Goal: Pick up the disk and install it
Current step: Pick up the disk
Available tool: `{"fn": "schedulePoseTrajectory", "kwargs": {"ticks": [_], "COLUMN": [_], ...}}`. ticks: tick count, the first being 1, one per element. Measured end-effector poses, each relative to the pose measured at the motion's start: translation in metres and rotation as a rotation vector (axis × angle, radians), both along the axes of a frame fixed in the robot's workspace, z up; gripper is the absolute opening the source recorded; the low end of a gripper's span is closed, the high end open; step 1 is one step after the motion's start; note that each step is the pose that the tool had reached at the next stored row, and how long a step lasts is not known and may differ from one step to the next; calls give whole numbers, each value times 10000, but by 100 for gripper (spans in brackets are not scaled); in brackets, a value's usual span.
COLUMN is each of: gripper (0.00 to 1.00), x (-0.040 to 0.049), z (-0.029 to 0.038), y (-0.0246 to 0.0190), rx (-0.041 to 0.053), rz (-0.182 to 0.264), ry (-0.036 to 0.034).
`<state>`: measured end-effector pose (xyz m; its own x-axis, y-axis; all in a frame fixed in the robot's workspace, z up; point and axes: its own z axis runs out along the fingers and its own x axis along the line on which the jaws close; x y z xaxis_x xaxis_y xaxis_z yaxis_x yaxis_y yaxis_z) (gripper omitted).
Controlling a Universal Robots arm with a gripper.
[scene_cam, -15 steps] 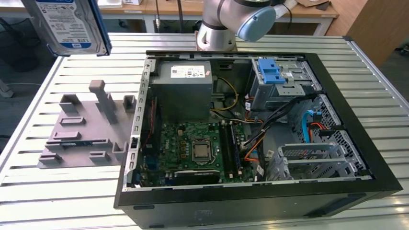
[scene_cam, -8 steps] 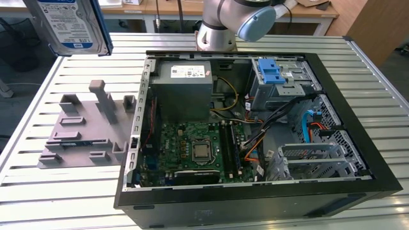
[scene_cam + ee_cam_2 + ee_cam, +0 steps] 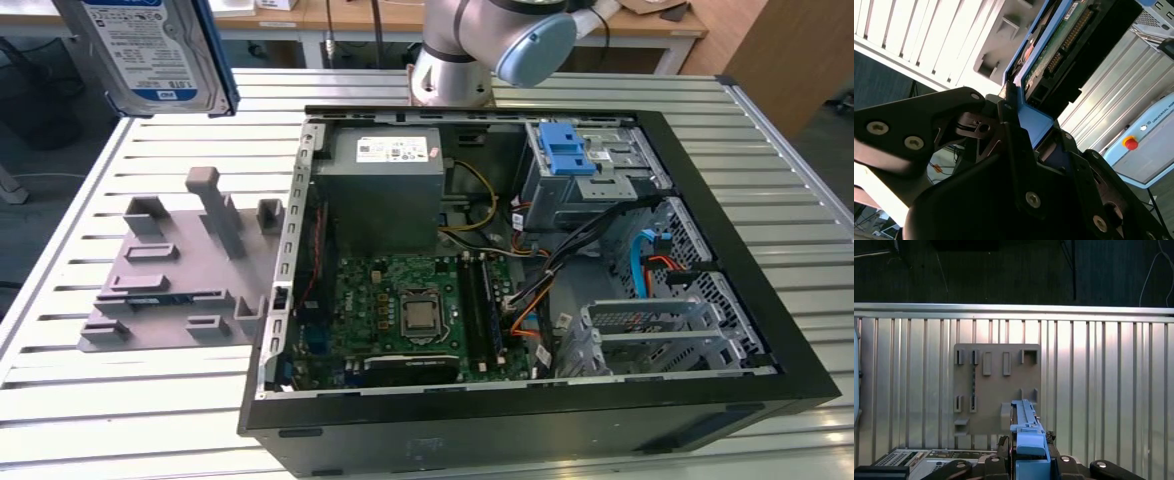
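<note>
— Blue plastic, is that what the claw (image 3: 1029, 445) grips?
— Yes. In both wrist views its fingers (image 3: 1011, 135) are clamped tight on the blue-rimmed disk (image 3: 150, 55), which is held edge-on in the air.
— Where over the worktop (image 3: 120, 400)?
— Above the grey holder (image 3: 996, 385), clear of its posts, near one edge of the worktop. In the exterior view the disk hangs high at that view's left, touching nothing beneath.
— And the computer case (image 3: 527, 405)?
— Lid off, open upward. The blue-latched drive cage (image 3: 587, 165) sits in the case's far right corner in the exterior view, along the same wall as the power supply (image 3: 387, 180). Cables (image 3: 561, 255) crowd right against the cage.
</note>
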<state>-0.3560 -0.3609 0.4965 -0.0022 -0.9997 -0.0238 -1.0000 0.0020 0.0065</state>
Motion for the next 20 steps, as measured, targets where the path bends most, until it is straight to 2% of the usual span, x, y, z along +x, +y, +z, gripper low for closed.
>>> {"fn": "schedulePoseTrajectory", "kwargs": {"ticks": [20], "gripper": [36], "x": [86], "z": [0], "y": [-1], "rx": [0], "rz": [0], "ry": [0]}}
